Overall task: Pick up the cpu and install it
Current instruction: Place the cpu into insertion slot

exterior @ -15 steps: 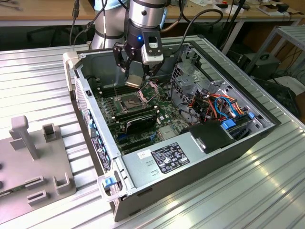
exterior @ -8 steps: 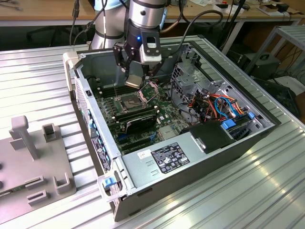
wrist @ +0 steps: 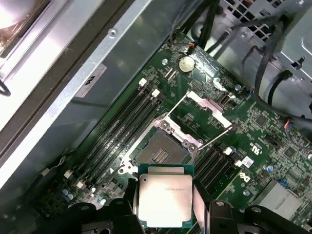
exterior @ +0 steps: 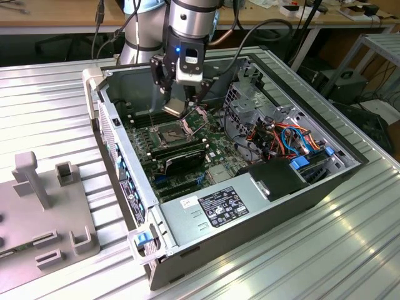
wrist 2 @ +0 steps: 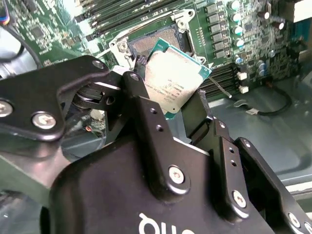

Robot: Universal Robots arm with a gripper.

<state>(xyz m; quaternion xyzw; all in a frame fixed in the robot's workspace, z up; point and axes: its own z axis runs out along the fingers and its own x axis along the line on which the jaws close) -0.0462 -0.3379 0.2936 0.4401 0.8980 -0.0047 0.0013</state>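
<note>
The jaws pinched the cpu over the open socket, its hinged frame raised, memory slots flanking both sides

One cpu, one socket, one computer case, one tool

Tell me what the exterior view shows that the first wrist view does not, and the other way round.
The exterior view adds the arm, the power supply and a grey fixture on the table. The first wrist view adds the round coin battery on the motherboard. Both share the gripper shut on the cpu, near the open socket, not yet in it.
</note>
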